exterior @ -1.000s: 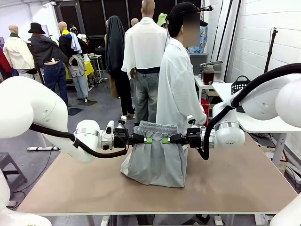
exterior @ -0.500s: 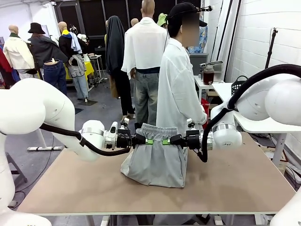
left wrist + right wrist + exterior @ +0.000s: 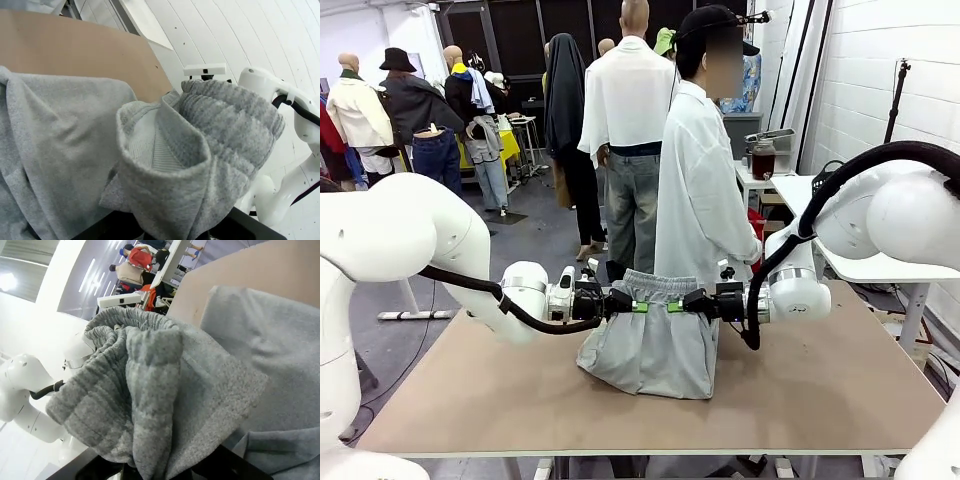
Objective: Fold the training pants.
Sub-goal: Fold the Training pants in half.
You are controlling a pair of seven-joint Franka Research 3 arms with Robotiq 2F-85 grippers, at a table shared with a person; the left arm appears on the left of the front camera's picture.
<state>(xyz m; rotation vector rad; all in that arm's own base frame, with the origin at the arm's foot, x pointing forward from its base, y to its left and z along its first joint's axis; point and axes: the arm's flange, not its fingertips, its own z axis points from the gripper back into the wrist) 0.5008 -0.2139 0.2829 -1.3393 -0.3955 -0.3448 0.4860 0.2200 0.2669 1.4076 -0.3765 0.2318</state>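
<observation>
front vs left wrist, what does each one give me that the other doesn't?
Front alone: both tools, left and right, pinching the waistband of the sweatpants from either side, the lower part slumped on the table, and a person standing behind it.

Left wrist alone: a close look at the ribbed waistband bunched and folded over on itself.

Both: the grey sweatpants, the brown table and the right arm.

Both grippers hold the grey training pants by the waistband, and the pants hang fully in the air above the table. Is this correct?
Not fully. In the front view the left gripper and right gripper hold the waistband up, but the lower part of the training pants rests on the table.
</observation>
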